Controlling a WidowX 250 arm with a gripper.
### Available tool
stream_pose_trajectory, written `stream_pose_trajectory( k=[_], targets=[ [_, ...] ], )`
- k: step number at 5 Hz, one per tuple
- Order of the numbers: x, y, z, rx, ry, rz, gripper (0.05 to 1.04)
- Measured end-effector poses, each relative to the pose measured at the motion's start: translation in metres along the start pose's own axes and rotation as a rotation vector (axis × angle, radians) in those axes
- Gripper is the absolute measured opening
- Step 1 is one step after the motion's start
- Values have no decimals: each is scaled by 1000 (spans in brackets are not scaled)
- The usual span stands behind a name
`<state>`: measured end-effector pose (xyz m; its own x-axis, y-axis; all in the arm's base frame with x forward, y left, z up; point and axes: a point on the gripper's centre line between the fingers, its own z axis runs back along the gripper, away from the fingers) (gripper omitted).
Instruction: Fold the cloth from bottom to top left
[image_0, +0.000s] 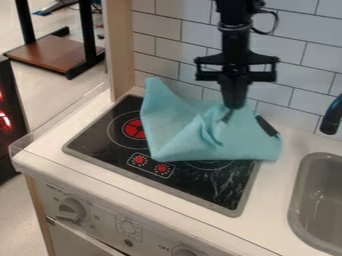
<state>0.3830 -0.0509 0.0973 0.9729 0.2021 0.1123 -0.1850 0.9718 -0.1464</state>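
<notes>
We see the black hand (230, 111) in the upper right of the frame, pointing down at the folds of the light blue cloth (184, 139); it is nearly closed and grips a fold of the fabric. The cloth lies rumpled over the upper part of the black stove (107, 135), around the middle of the frame, one corner standing up toward the tiled wall (160, 47).
</notes>
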Motion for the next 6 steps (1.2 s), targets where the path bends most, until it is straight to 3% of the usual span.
stream_pose_trajectory(
  k=[1, 4, 5, 6],
  targets=[
    [23, 24, -11, 46, 1, 80, 51],
    [34, 48, -54, 165, 26, 47, 74],
    [37, 53, -52, 166, 22, 78, 228],
    [39, 62, -50, 157, 21, 111, 491]
  ],
)
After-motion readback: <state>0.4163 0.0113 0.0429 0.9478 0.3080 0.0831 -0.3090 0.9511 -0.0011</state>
